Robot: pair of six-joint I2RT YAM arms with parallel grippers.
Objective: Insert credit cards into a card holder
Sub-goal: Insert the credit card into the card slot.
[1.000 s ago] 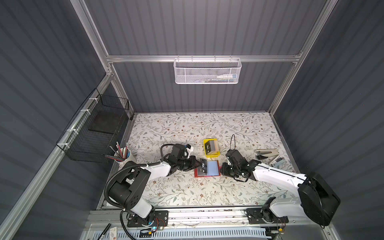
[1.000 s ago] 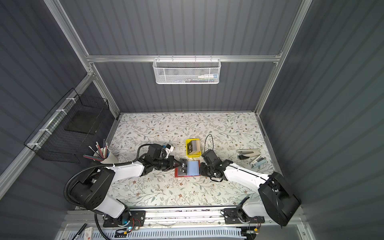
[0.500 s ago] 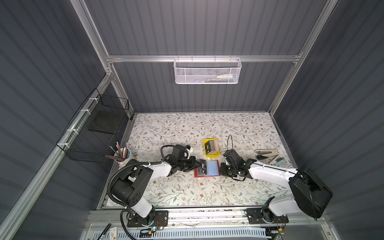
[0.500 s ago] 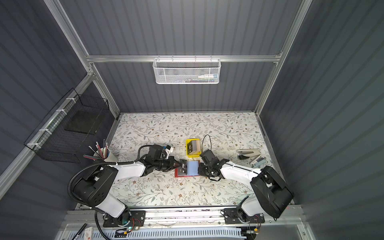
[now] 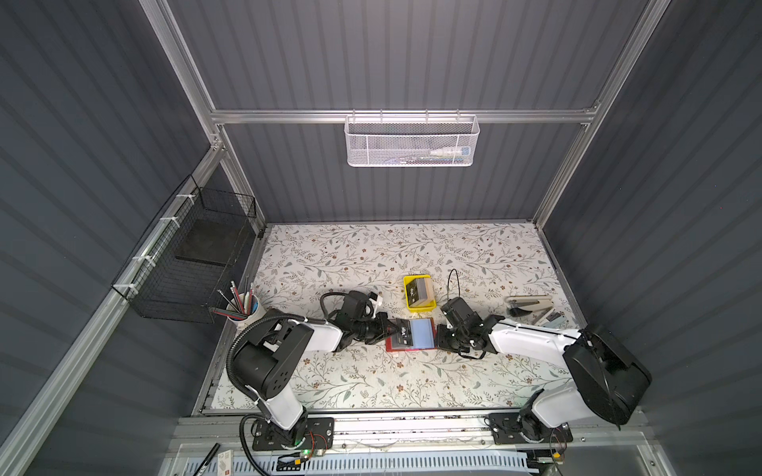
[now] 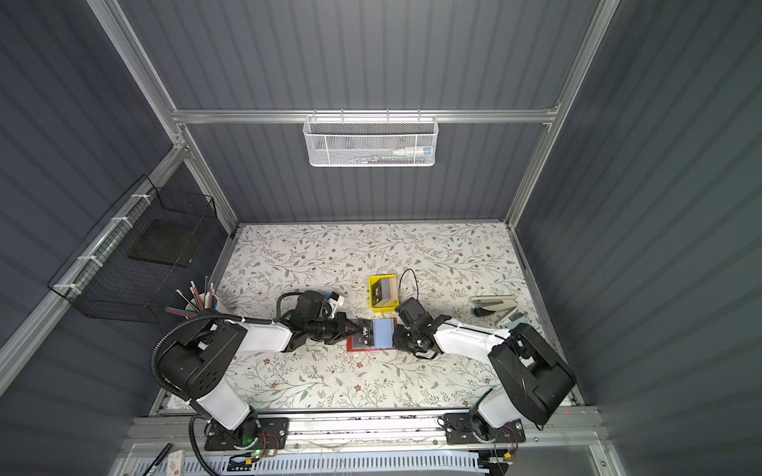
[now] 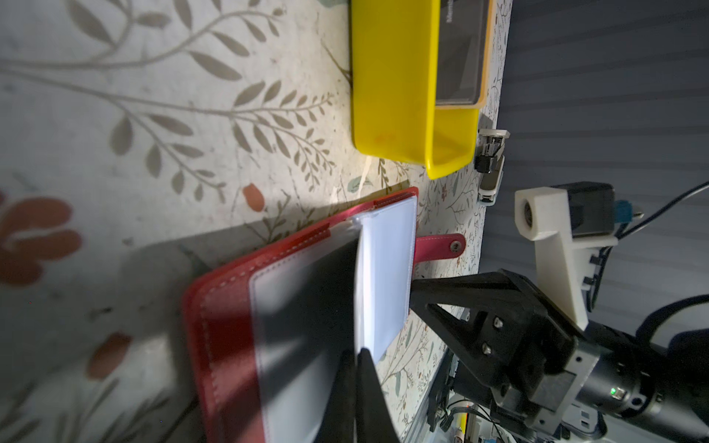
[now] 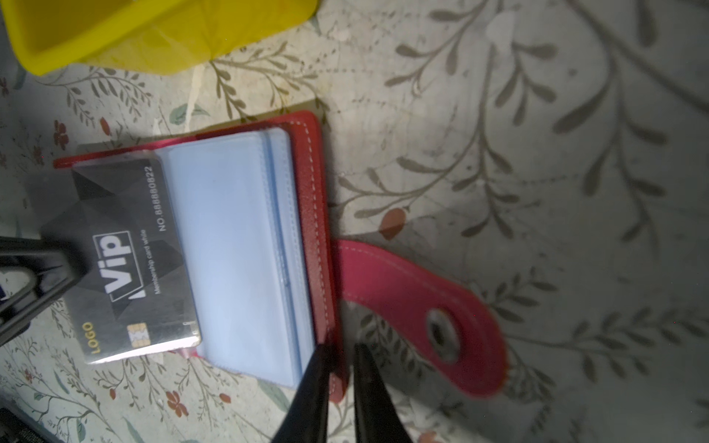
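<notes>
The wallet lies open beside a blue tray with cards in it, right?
No. The tray is yellow, not blue, as both top views show. The wallet does lie open beside it, with cards in the tray.

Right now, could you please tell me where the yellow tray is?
In both top views the yellow tray sits near the middle of the scene, just beyond the open card holder toward the back wall, close to it but not touching.
</notes>
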